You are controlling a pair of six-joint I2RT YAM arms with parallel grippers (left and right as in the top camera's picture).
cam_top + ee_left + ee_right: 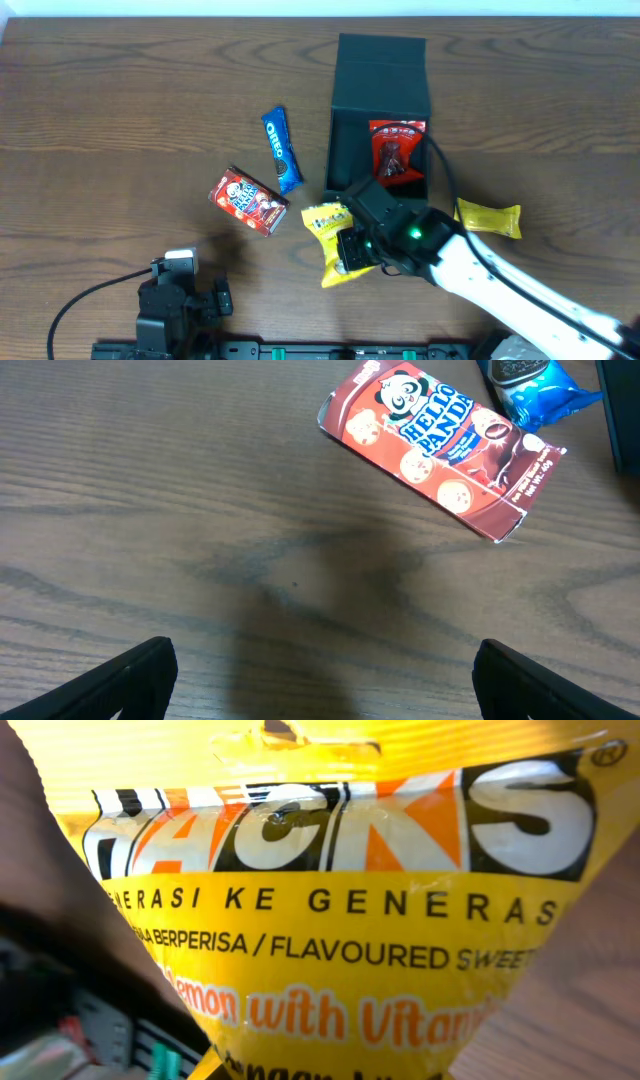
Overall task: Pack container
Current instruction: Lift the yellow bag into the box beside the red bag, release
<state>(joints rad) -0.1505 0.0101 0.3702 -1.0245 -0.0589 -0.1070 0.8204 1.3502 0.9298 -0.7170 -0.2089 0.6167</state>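
Container: one, red packet inside; Oreo, Panda box, one each, two yellow packets, wood table. Right gripper pinches Hacks packet at 6 o'clock; left gripper gapes empty.

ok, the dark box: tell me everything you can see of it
The container is a matte teal-black rectangular box, cardboard by its look, standing on the wooden table toward the far side. Its hinged lid is open, folded back toward the far edge. Inside lies one red packet. The right arm hides its near edge from overhead; contact cannot be told.
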